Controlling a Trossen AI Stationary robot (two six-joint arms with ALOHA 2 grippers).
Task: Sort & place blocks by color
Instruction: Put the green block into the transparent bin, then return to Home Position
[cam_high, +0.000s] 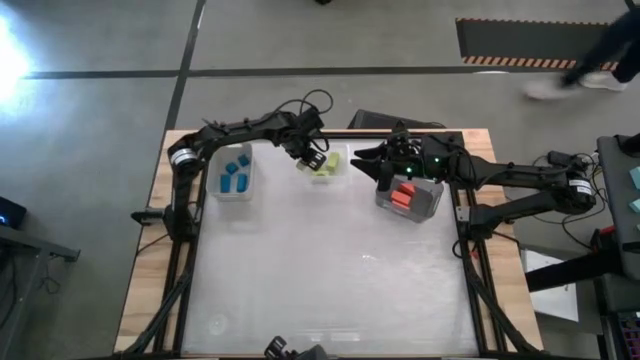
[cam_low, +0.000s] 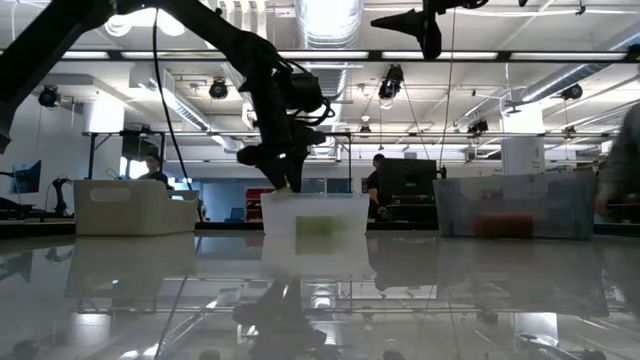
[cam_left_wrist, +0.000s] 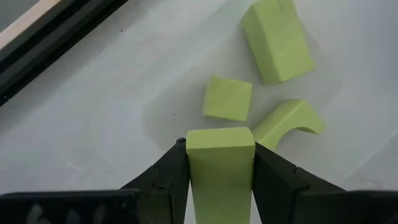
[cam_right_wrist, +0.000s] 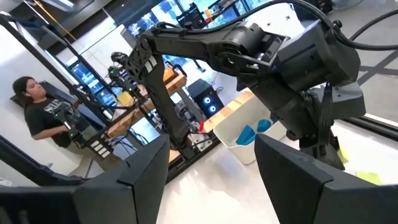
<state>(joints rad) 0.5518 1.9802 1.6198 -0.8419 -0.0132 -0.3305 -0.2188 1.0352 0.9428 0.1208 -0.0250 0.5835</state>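
My left gripper (cam_high: 308, 160) hangs over the middle bin (cam_high: 338, 152) at the table's far edge, shut on a yellow-green block (cam_left_wrist: 221, 158). Below it in that bin lie two more green bricks (cam_left_wrist: 278, 40) (cam_left_wrist: 227, 98) and a green arch (cam_left_wrist: 289, 121). Blue blocks (cam_high: 236, 172) lie in the left bin, red-orange blocks (cam_high: 402, 196) in the right bin. My right gripper (cam_right_wrist: 211, 180) is open with nothing between its fingers, held level above the table between the middle and right bins, pointing toward the left arm. My left gripper pinches the green block by its two opposite side faces (cam_left_wrist: 191, 163), one dark finger (cam_left_wrist: 168, 174) on each. The fingers come from above, slanting steeply down. The block is lifted clear, its free end pointing down toward the bin floor above the other green blocks.
Three bins stand in a row along the far edge: the left bin (cam_low: 135, 207), the middle bin (cam_low: 315, 215) and the right bin (cam_low: 510, 207). The wide white tabletop (cam_high: 330, 270) lies before them. A person (cam_right_wrist: 34, 109) sits in the room beyond the table.
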